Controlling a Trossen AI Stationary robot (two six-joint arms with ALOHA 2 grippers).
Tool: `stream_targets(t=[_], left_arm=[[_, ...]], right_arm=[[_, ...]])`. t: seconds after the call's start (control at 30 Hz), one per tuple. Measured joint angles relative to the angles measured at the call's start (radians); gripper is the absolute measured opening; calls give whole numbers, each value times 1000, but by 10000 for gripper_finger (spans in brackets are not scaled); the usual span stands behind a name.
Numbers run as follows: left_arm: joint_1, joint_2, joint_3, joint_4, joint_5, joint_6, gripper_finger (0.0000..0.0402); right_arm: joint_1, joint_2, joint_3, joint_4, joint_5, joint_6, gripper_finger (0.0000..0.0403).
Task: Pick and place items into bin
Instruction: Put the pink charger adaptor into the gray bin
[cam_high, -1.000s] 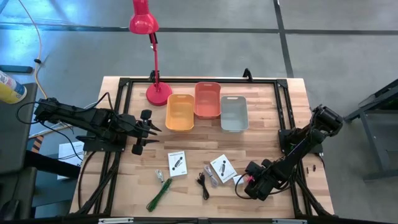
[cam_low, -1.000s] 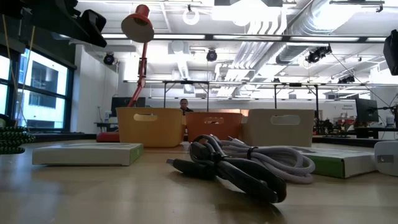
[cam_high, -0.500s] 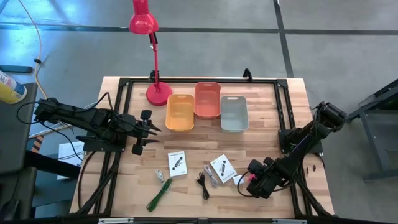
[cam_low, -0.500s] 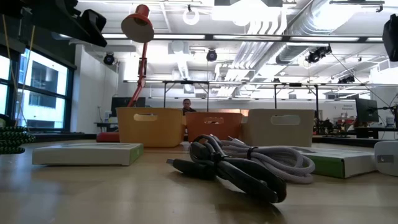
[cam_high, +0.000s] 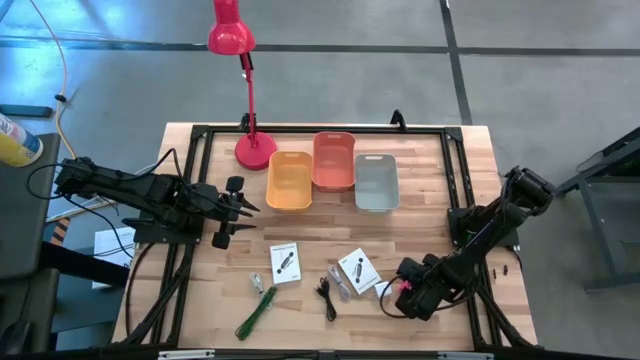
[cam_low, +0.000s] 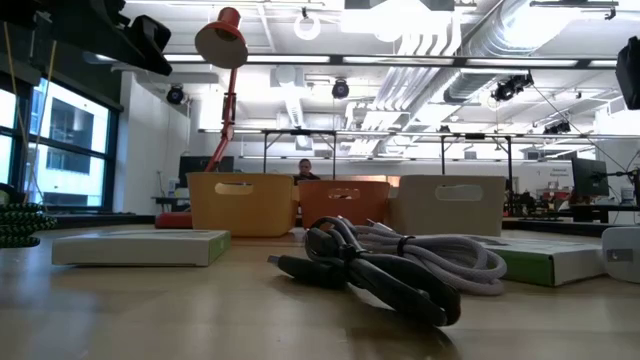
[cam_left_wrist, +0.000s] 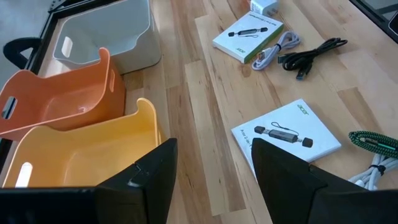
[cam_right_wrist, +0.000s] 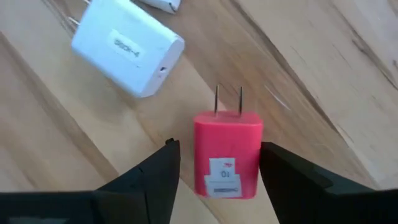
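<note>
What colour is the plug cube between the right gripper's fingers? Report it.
Pink-red plug cube, with a small white label; the right wrist view shows it best.

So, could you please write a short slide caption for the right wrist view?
Open right gripper straddling a pink plug cube on the wooden table, a white plug cube beside it.

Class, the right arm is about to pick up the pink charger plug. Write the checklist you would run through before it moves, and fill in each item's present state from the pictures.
1. Right gripper fingers open, one either side of the pink charger plug: ok.
2. Plug lying flat on the table, prongs pointing away from the wrist: ok.
3. White charger plug lies apart from the pink one, outside the fingers: ok.
4. Fingers low enough to grip the plug: cannot tell.
5. Grey bin, nearest the right arm, looks empty: ok.
6. Left gripper waits open near the yellow bin, away from the pick: ok.
</note>
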Motion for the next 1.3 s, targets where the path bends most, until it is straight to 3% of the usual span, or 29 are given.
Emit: stream_targets(t=[0.2, 0.47, 0.6, 0.87, 1.3], left_arm=[[0, 0, 0, 0, 0, 0, 193], [0, 0, 0, 0, 0, -1, 193], [0, 0, 0, 0, 0, -1, 193], [0, 0, 0, 0, 0, -3, 193], [0, 0, 0, 0, 0, -2, 193]], right_arm=[[0, 32, 0, 0, -2, 0, 199], [0, 25, 0, 2, -9, 6, 143], [0, 25, 0, 5, -9, 7, 146], [0, 25, 0, 5, -9, 7, 204], [0, 24, 0, 24, -14, 7, 150]])
